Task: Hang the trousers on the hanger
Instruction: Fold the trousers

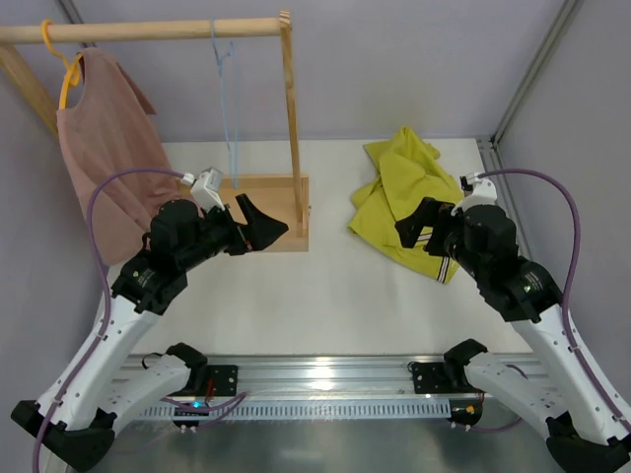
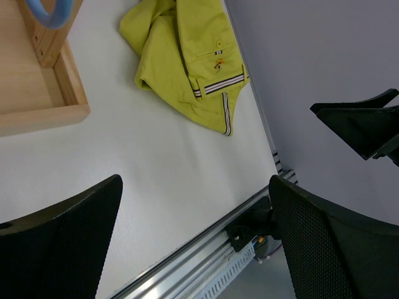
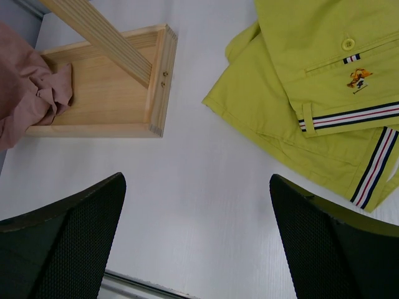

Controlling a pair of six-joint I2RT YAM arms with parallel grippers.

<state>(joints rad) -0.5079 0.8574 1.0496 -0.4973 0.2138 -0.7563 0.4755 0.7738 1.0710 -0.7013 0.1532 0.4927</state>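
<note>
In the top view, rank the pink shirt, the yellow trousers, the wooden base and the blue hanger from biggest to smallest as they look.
1. Shirt, though it hangs nearer the camera.
2. Trousers, crumpled and partly hidden.
3. Wooden base, also partly hidden.
4. Hanger, only thin wire.

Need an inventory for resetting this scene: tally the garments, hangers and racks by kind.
Garments: 2 (trousers, pink T-shirt)
Hangers: 2 (light-blue hanger, yellow hanger)
Wooden rack: 1
Total: 5
</note>
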